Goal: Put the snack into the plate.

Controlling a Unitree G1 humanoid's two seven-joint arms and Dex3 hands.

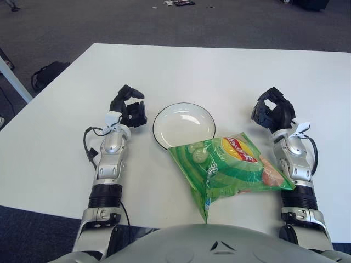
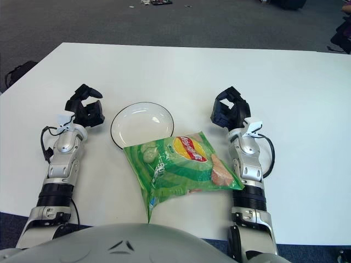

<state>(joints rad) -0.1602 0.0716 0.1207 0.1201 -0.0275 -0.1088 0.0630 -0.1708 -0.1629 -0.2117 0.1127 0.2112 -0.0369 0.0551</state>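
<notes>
The white table [image 1: 230, 71] lies bare and wide beyond the hands, its far edge well off and its near edge close under the robot's torso. A green chip bag [image 1: 227, 167] lies flat near that edge (its long axis runs roughly left to right, one corner pointing down toward the torso), its upper edge overlapping the near rim of the white plate [image 1: 184, 123]. The left hand [image 1: 130, 108] shows left of the plate, fingers loosely curled, holding nothing. The right hand [image 1: 272, 110] shows up-right of the bag, likewise curled and empty.
</notes>
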